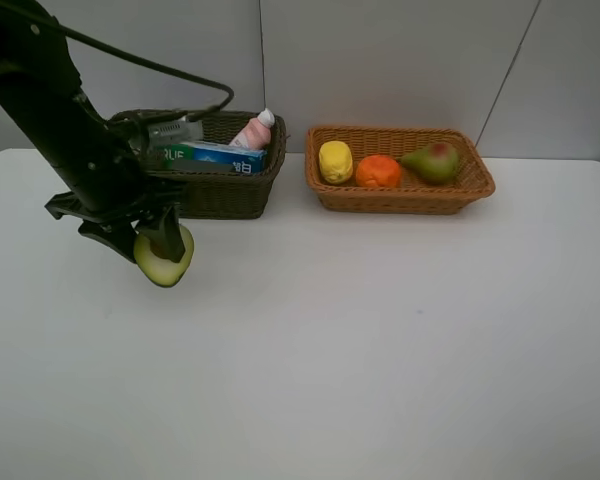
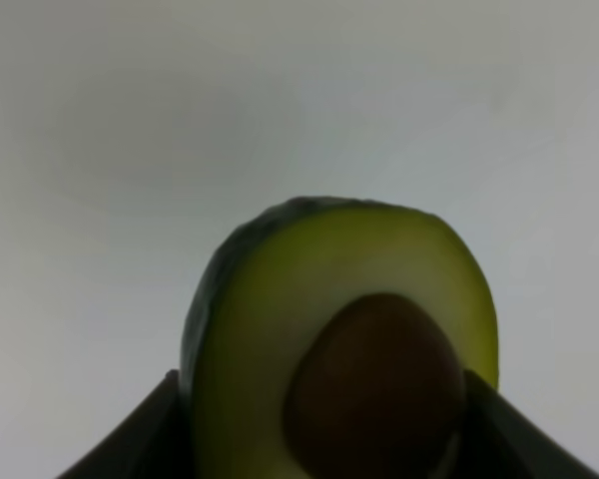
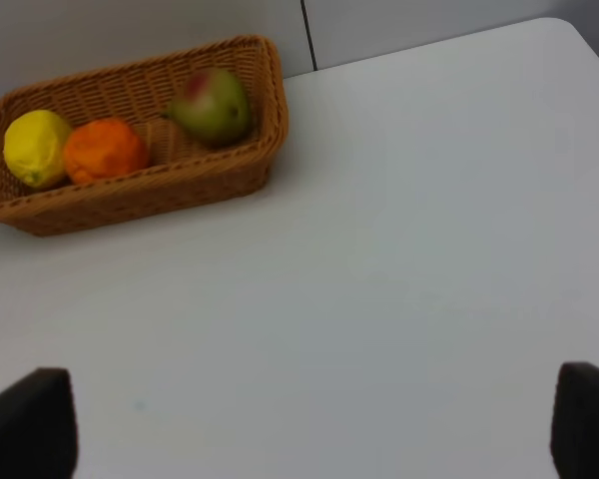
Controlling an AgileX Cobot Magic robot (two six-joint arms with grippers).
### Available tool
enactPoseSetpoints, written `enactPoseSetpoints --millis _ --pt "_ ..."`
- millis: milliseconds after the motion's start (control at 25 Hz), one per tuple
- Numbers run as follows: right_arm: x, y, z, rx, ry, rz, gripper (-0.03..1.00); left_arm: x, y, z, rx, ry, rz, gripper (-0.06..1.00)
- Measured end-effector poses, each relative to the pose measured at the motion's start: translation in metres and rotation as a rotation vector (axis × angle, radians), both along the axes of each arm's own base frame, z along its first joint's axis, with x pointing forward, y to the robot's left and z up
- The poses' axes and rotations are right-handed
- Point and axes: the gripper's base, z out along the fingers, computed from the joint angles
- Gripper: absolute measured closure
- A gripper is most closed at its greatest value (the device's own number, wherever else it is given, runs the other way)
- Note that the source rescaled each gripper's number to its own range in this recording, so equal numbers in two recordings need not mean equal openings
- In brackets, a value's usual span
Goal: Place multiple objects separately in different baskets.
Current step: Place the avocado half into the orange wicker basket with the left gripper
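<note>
A robot test bench: bare white table (image 1: 380,350), plain grey panelled backdrop (image 1: 400,60), staged wicker baskets (image 1: 400,195).

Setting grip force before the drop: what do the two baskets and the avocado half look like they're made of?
Both the dark basket and the tan basket look like woven wicker or rattan: ribbed weave, matte. The avocado half in the left pincer has a smooth, even cut face and a dull pit; possibly a plastic replica, but that is unclear.
</note>
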Motion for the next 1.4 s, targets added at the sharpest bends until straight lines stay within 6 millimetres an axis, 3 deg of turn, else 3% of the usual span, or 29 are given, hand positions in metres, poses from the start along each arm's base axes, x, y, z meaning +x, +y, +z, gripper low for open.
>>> enactPoseSetpoints --millis 440,680,1120,1400 --pt "0.000 0.000 0.000 0.000 0.000 0.000 -0.03 0.025 -0.054 0.057 -0.124 -0.305 -0.127 0.33" --pt "0.000 0.000 0.000 0.000 0.000 0.000 -0.03 0.031 -0.090 0.077 -0.177 -0.459 -0.171 0.33" --pt "0.000 0.000 0.000 0.000 0.000 0.000 -0.03 0.081 -0.159 0.062 -0.226 -0.566 -0.262 0.33" --pt "0.000 0.000 0.000 0.000 0.000 0.000 -0.03 0.120 -0.186 0.034 -0.261 -0.622 -0.236 0.33"
